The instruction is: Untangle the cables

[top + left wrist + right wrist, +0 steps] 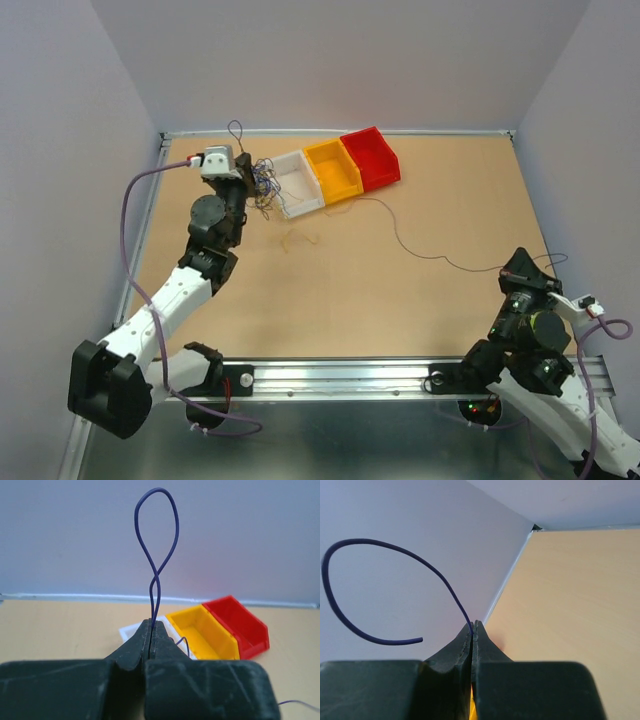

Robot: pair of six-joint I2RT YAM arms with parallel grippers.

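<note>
Both pinching | left gripper: purple loop above tips | right gripper: purple curl leftward

White bin, yellow bin, red bin, touching in a row

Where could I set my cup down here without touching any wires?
Bare wood right of the red bin, beyond the long purple wire; also the near middle before the rail. Crowded by the tangle at the left gripper.

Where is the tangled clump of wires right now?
In the top view, the tangled clump hangs in the air left of centre, just left of the white bin and beside the left end effector.
</note>
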